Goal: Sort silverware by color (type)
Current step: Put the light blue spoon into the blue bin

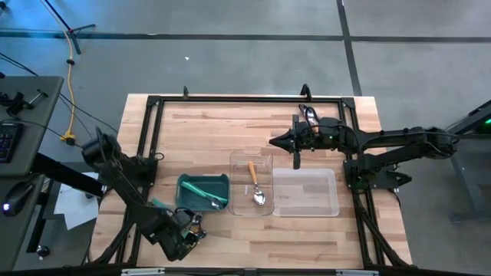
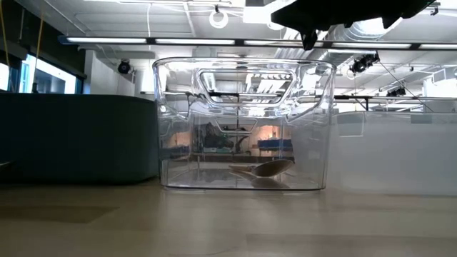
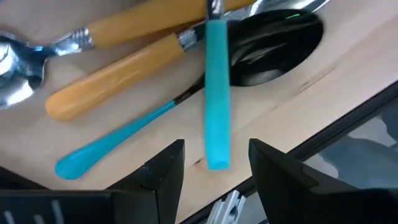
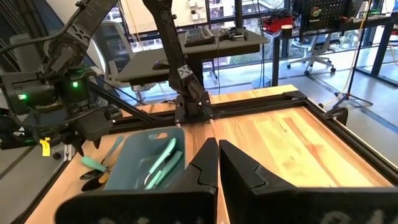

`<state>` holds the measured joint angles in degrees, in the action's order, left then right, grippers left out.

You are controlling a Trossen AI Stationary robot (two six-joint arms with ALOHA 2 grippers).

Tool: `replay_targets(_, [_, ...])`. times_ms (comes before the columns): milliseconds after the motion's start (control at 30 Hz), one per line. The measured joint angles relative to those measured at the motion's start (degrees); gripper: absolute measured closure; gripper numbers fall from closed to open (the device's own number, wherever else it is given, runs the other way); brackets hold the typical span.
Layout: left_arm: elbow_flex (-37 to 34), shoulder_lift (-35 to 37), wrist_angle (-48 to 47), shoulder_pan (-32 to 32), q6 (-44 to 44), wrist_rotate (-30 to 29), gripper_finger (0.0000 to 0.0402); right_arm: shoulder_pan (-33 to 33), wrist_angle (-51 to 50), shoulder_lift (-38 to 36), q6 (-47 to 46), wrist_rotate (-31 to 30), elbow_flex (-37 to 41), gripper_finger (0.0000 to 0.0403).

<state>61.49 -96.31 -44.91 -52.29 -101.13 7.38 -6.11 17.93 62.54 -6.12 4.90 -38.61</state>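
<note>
Pale wood table [image 1: 207, 130] showing smooth grain, clear glossy plastic tray [image 1: 252, 162] gleaming, teal bin [image 1: 201, 184] looking matt plastic, silverware [image 3: 211, 93] shining with glossy plastic handles, polished metal heads.

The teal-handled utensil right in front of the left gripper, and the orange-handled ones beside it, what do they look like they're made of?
The flat teal handle looks like matte, opaque plastic: even colour, no glints. The orange handles seem to be glossy plastic or resin, with soft highlights, joined by shiny metal collars to a mirror-bright spoon head, probably polished steel. The black head is glossy, maybe coated metal or plastic; the look leaves that open.
</note>
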Motion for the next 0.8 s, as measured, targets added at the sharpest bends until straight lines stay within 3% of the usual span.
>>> replay_targets(233, [0.0, -2.4, 2.1, -1.1, -4.6, -0.1, 0.0232, 0.0, -1.4, 0.0, 0.2, 0.0, 0.0, 0.0403])
replay_targets(800, [0.0, -8.7, 7.1, -1.1, -5.2, -0.1, 0.0232, 0.0, -2.3, 0.0, 0.2, -0.3, 0.0, 0.0403])
